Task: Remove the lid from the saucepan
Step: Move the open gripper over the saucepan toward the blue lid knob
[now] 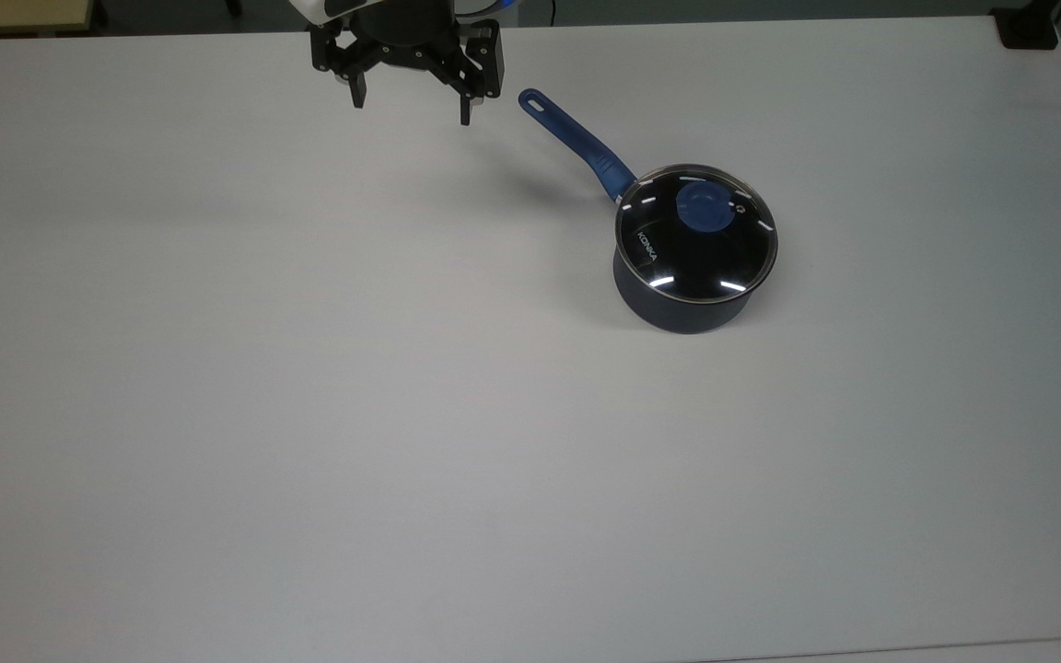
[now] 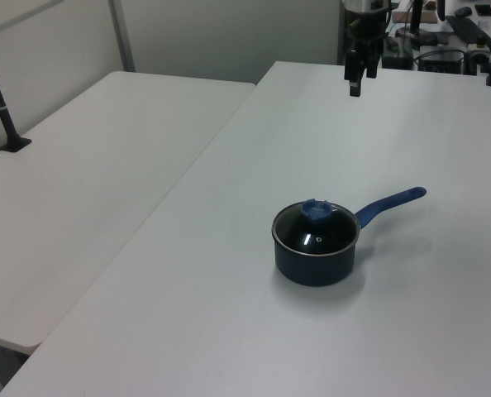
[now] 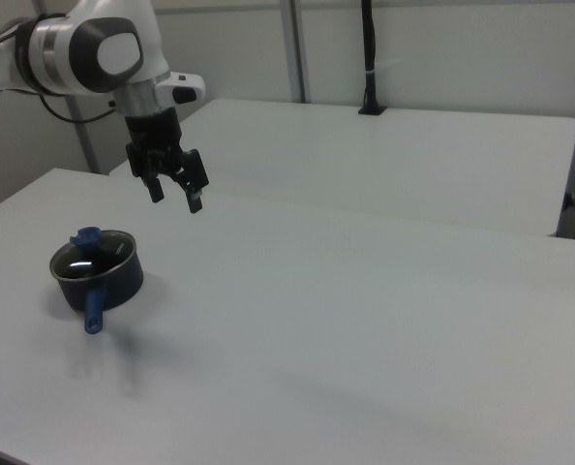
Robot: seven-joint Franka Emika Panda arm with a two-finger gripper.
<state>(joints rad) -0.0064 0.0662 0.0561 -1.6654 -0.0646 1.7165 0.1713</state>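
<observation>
At the top edge of the top view the arm is cut off above the open gripper [image 1: 411, 109], while the lid [image 1: 696, 235] covers the saucepan [image 1: 678, 308] on the white table [image 1: 309, 414].

You have the saucepan [image 2: 316, 256] sitting on the white table [image 2: 229, 289], its lid [image 2: 316, 228] seated on the rim with the blue knob [image 2: 316, 210] up. From the pan, the long blue handle [image 2: 390, 204] runs toward the left view's upper right. Well beyond the pan, above the table's far end, your gripper [image 2: 358, 79] hangs in the air, pointing down, clear of the pan.
</observation>
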